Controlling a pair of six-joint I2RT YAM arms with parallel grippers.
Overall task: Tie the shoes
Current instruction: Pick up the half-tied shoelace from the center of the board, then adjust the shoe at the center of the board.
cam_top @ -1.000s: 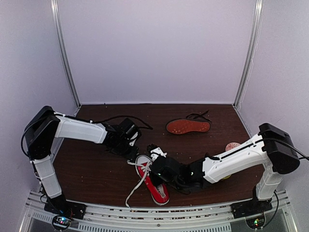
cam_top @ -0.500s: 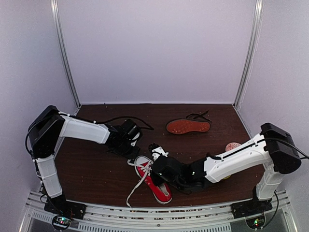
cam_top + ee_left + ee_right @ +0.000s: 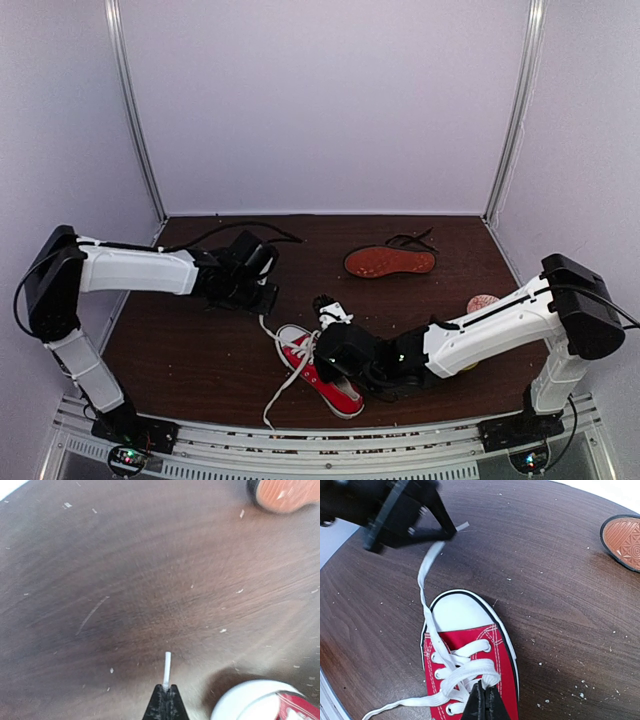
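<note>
The left claw point(image 3: 166, 690) is pinched fully shut on the lace end point(image 3: 167, 665), drawing it out past the toe of the red sneaker point(image 3: 465, 612), which lies near the front edge of the bench point(image 3: 190, 350). The right claw point(image 3: 482, 692), likewise closed, grips the upper lacing point(image 3: 470, 672), probably to anchor the shoe against that pull. Bare bench beyond the left claw leaves room for a longer draw; the black shoe point(image 3: 390, 262), sole up, sits well apart toward the back, and the other lace point(image 3: 275, 400) trails toward the front edge
</note>
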